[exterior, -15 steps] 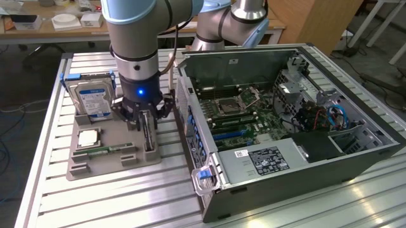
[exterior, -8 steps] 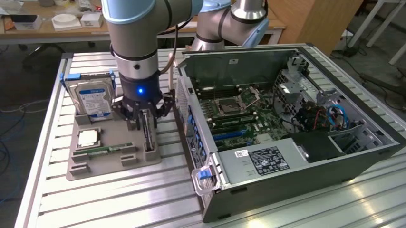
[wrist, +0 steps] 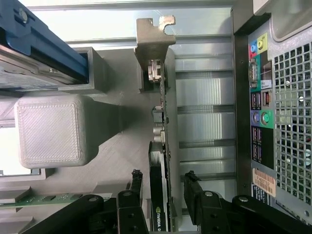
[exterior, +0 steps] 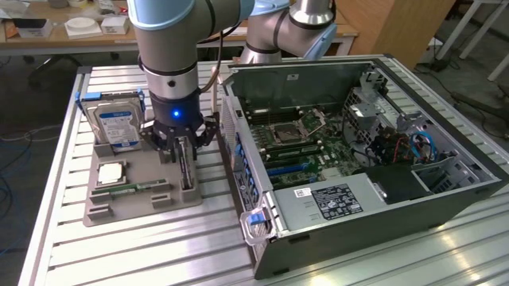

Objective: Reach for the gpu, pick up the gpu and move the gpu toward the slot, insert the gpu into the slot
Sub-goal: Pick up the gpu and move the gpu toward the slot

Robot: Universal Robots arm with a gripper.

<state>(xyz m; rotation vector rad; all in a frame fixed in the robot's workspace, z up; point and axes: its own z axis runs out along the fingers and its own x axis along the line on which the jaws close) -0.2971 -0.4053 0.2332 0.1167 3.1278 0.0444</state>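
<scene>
The gripper [wrist: 163, 181] stands open, fingers [wrist: 192, 189] astride the upright gpu [wrist: 158, 207]. Closing off-centre could tip it. The thin edge might slip.

The gpu [wrist: 158, 212] is black, its holder [exterior: 133, 207] grey.

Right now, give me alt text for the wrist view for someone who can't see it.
Open black jaws straddle the gpu, one on each side, as it stands on edge in a gray holder with its silver bracket at the far end. To either side are the computer case's rear ports and a blue-railed hard drive.
</scene>
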